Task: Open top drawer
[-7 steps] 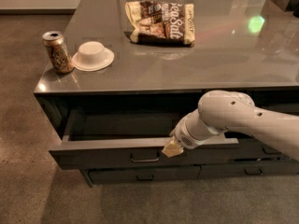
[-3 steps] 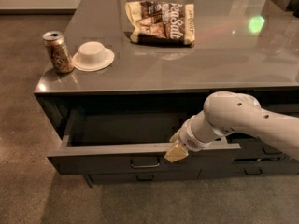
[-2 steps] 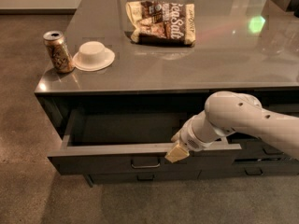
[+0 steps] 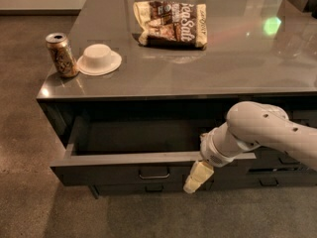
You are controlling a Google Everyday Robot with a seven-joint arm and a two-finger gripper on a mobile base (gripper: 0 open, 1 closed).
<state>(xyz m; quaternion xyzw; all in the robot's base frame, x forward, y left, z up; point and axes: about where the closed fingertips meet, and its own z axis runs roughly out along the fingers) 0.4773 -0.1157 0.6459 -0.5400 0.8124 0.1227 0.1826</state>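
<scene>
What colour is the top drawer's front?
Dark grey top drawer; pincer at its front, camera view.

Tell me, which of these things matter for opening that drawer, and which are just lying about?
In the job: top drawer, pulled out; its handle; gripper, at the drawer front just right of the handle.

Lying about: can; white bowl; snack bag; lower drawers.

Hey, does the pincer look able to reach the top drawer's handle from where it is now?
Probably yes. The pincer hangs against the front of the open top drawer, just right of the handle, and nothing sits between them along that front.
</scene>
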